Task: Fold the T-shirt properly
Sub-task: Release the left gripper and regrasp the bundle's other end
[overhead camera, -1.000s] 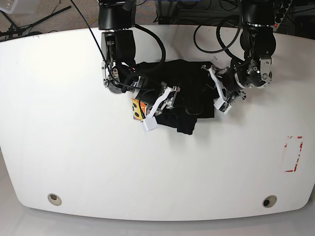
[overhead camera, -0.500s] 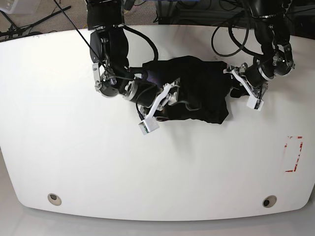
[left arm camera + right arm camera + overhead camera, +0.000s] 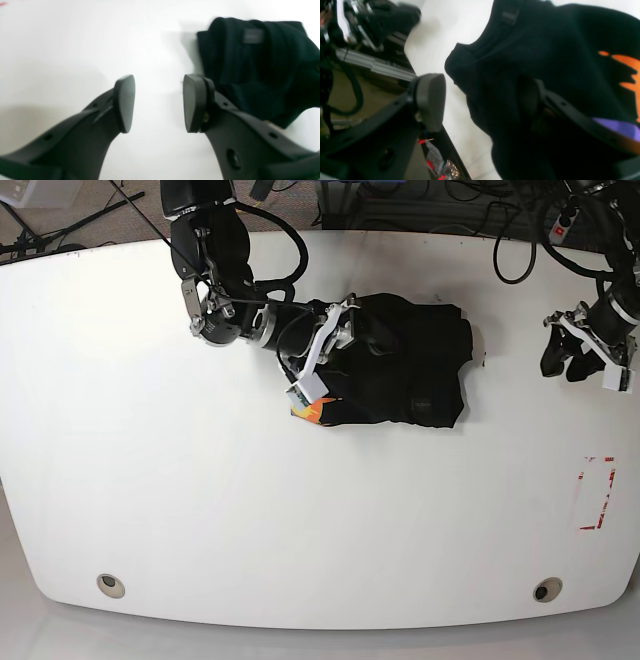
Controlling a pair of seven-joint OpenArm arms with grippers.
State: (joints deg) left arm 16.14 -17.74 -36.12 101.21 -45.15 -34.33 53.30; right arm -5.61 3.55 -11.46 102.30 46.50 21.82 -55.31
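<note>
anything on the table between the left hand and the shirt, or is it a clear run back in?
Nothing visible. The left hand is open and empty, hovering apart from the T-shirt, with only bare white table between them in the base view. The left wrist view shows the same: plain tabletop ahead of its pads.

Bare table lies open all round; only the T-shirt bundle, probably low, blocks passage.

The left gripper is pulling away from the T-shirt, now well apart; the right gripper is shifting over the shirt's left edge.
</note>
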